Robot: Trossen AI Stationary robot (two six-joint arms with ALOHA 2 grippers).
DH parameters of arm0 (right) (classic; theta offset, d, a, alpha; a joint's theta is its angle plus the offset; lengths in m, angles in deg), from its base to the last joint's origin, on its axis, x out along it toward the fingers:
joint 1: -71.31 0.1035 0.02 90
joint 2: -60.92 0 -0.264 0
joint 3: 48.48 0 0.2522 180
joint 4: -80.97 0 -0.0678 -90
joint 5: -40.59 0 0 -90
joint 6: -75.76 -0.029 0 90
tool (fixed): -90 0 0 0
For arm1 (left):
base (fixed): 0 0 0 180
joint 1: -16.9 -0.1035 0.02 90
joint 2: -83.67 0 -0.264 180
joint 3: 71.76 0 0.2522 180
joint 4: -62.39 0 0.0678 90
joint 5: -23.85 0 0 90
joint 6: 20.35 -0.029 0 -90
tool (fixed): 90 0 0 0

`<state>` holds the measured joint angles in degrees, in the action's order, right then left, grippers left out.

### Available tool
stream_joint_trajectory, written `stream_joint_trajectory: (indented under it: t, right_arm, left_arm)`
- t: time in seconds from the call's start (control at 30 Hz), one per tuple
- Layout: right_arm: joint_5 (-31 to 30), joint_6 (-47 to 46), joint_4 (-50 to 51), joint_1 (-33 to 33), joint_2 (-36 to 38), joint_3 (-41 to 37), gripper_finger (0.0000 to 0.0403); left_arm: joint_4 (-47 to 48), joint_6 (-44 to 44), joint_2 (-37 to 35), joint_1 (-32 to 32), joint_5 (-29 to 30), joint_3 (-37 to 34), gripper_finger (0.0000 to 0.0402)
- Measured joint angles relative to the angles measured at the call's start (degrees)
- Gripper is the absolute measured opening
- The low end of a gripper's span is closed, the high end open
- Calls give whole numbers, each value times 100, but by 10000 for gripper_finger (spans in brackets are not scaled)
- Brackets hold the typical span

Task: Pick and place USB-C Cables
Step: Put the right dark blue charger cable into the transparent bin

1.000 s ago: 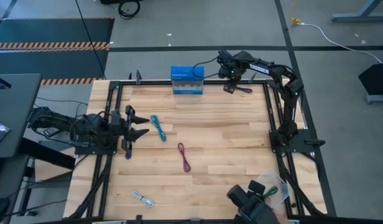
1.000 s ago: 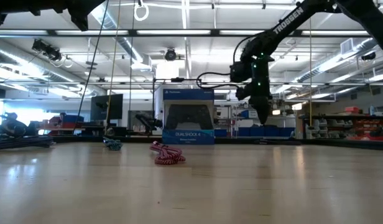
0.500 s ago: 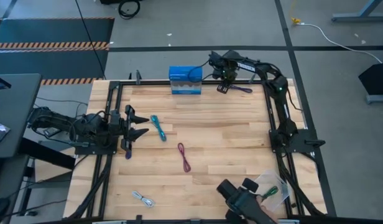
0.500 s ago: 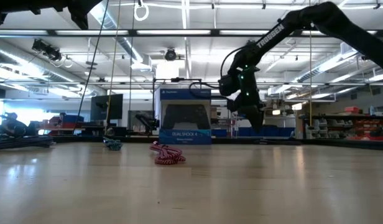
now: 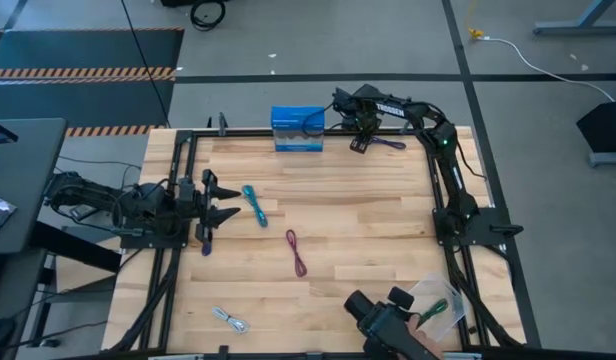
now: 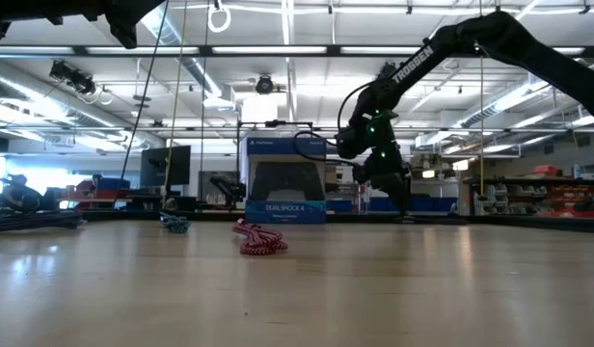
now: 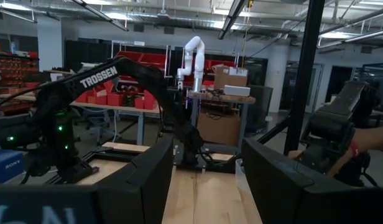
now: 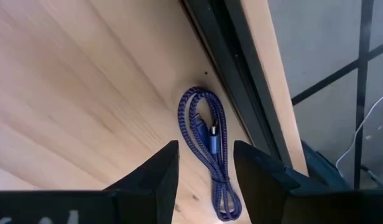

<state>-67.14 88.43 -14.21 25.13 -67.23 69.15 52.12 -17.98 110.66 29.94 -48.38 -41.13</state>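
Observation:
The dark purple USB-C cable lies as a flat loop on the wood by the table's far rail. My right gripper hangs open just above it at the far edge, its fingers standing either side of the loop's end. The teal cable, the maroon cable and the white-grey cable lie flat on the table. The green cable rests in the clear tray. My left gripper waits open at the left side.
The blue box stands upright at the far edge, close left of my right arm's wrist. A dark frame rail runs right beside the purple cable. A person's hand with a dark device is at the near edge, next to the tray.
My right gripper has come lower, ending over the purple cable. The blue box has slid slightly to the left. The person's hand with the device at the near edge has shifted left.

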Motion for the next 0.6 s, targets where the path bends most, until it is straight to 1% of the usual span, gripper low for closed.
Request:
stream_joint_trajectory:
  t: [0.13, 0.33, 0.5, 0.6]
  right_arm:
    - [-104, -149, 124, 8, 0, 0, 160]
    - [-646, -342, 470, 91, 0, 2, 160]
    - [-664, -854, 463, 151, 0, 2, 160]
    - [-666, -1213, 247, 168, 0, -38, 160]
  left_arm:
    - [0, 0, 1, 0, -1, 0, 199]
    - [2, 0, 0, 0, -1, 0, 199]
    - [5, 0, -1, 0, -1, 0, 199]
    - [40, 4, -1, 0, -1, 0, 199]
